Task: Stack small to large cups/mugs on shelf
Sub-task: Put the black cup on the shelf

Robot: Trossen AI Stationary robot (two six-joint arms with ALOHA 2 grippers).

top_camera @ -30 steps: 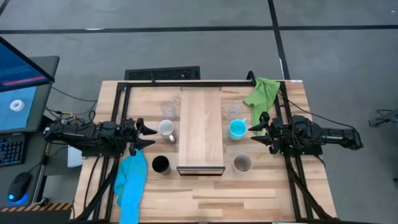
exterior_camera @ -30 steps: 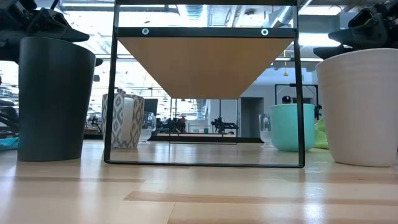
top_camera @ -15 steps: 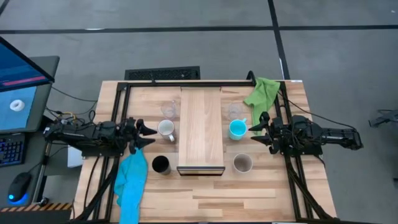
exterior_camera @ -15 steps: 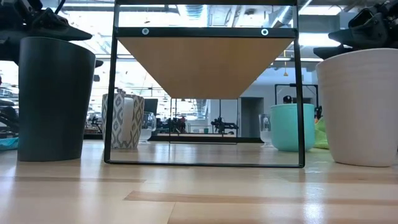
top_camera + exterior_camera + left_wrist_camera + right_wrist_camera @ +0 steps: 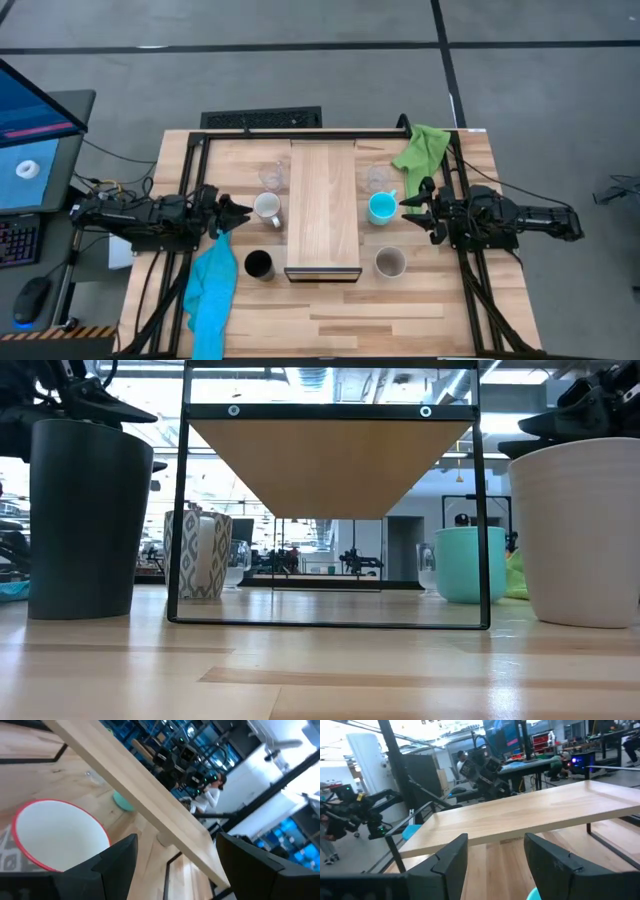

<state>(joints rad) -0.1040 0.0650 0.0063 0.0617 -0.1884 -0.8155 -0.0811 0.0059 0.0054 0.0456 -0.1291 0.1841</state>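
A: L gripper [image 5: 232, 211]?
B: We see jaws spread, empty, beside white mug [image 5: 266, 207].
A: R gripper [image 5: 412, 204]?
B: Parted, empty, by turquoise mug [image 5: 381, 208]. Shelf [image 5: 322, 205] bare between both.

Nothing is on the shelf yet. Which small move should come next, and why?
Probably the left claw should swing toward the back, away from the white mug. It is open, holds nothing, and sits well above that mug's height, while the shelf carries no cups. The right claw waits near the turquoise mug.
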